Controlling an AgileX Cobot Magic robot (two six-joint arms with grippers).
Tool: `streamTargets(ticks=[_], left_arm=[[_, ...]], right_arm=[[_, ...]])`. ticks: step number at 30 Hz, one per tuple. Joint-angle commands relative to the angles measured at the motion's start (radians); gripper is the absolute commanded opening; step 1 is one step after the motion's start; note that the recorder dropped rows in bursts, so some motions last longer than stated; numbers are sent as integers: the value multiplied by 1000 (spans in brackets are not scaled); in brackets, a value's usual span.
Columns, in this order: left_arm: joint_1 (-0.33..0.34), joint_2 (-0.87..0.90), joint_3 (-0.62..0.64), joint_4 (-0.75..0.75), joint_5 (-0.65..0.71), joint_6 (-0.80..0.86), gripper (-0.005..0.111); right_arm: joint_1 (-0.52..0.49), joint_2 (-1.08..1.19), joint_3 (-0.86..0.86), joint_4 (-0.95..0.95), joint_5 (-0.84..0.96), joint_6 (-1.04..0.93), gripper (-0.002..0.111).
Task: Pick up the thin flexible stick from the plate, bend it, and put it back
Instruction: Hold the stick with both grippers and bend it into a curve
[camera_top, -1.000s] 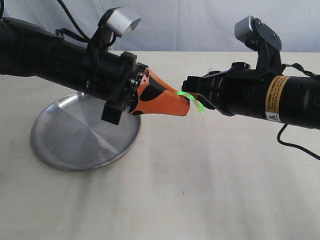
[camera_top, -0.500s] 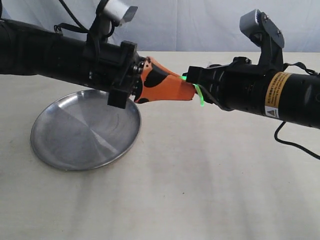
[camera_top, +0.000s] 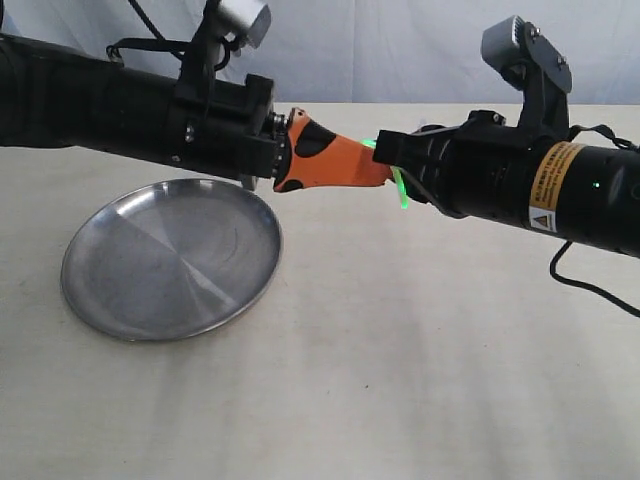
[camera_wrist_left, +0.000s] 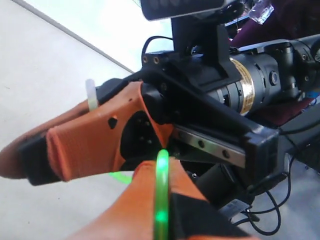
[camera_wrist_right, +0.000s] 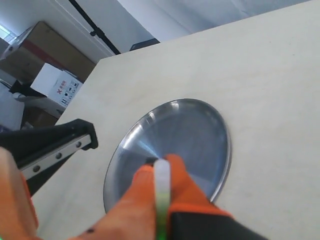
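Note:
Both grippers meet in the air to the right of the plate (camera_top: 150, 270), their orange fingers (camera_top: 335, 165) overlapping side by side. My left gripper (camera_wrist_left: 162, 167) is shut on the glowing green stick (camera_wrist_left: 161, 200), which runs along the seam between its fingers. My right gripper (camera_wrist_right: 161, 170) is shut on the stick (camera_wrist_right: 161, 192) as well, with a pale end at its fingertips. From outside, only a short green piece of the stick (camera_top: 400, 190) hangs below the fingers. The steel plate (camera_wrist_right: 195, 125) lies on the table with nothing on it.
The beige table (camera_top: 400, 360) spreads under both arms. A black cable (camera_top: 590, 290) trails from the right arm at the right edge. Cardboard boxes (camera_wrist_right: 55, 82) stand beyond the table's left side.
Both grippers have risen slightly with the stick. The left wrist has rotated. The stick's visible part went from a curved arc to a short piece hanging down.

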Motion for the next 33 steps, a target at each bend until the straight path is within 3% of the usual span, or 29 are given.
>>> streamTargets(ticks=[1, 13, 23, 33], left_arm=[[-2, 3, 3, -28, -129, -64, 0], [-2, 3, 45, -39, -275, -170, 0], [-2, 3, 47, -39, -291, -182, 0], [-2, 14, 47, -28, -310, -401, 0]], right_arm=[[14, -3, 2, -6, -96, -19, -1], [14, -3, 2, -6, -127, -65, -1], [15, -3, 2, -60, -139, -65, -1], [15, -3, 2, -109, -193, -125, -1]])
